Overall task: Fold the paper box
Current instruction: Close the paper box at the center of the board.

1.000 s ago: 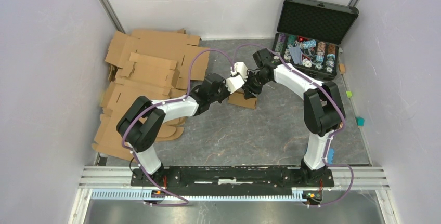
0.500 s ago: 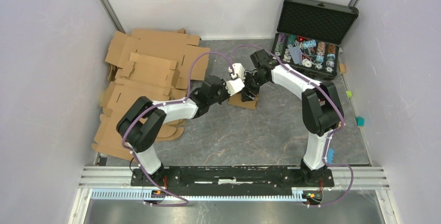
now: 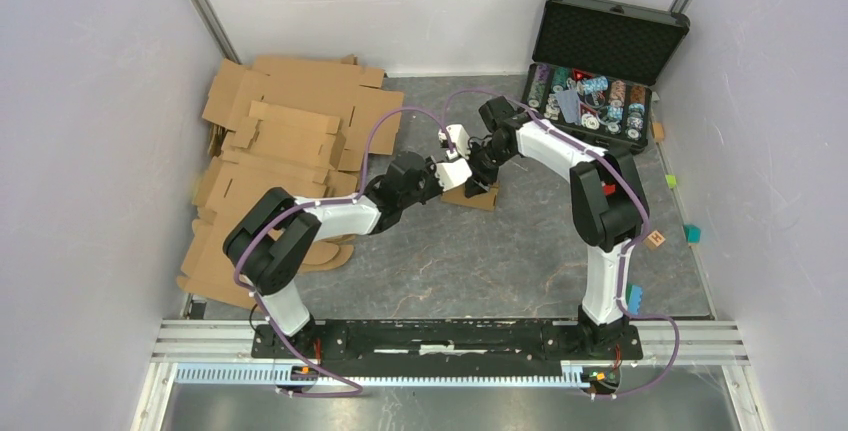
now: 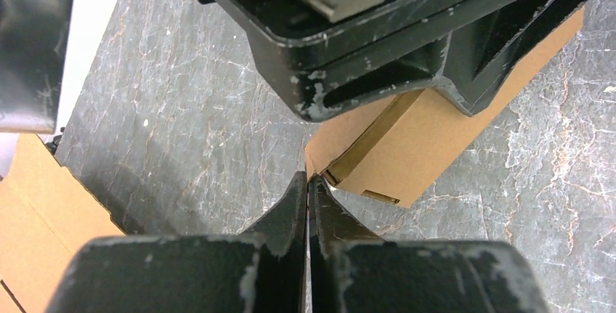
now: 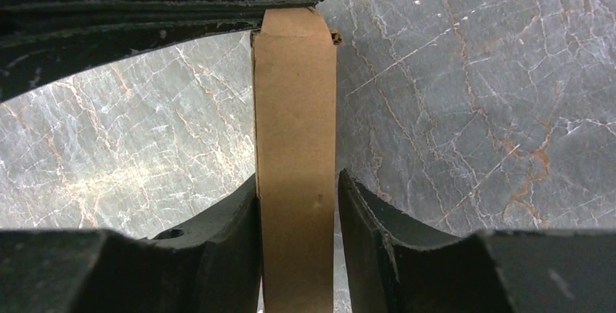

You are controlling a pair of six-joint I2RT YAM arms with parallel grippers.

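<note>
we see the paper box lying at the middle of the grey surface, between our two arms. the right gripper straddles it, jaws part open on either side, not gripping it. the left gripper has its jaws fully closed, tips at the box's open corner.

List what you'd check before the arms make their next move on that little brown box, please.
1. Right gripper around the paper box: ok, fingers on either side.
2. Left gripper shut: ok, its tips meet at the box's corner.
3. Left gripper pinching a flap: cannot tell.
4. Box down on the table: ok, it seems to rest there.
5. End flap flush: not ok, a seam gapes beside the left tips.
6. Cardboard sheets out of the way: ok, they lie apart on the left.
</note>
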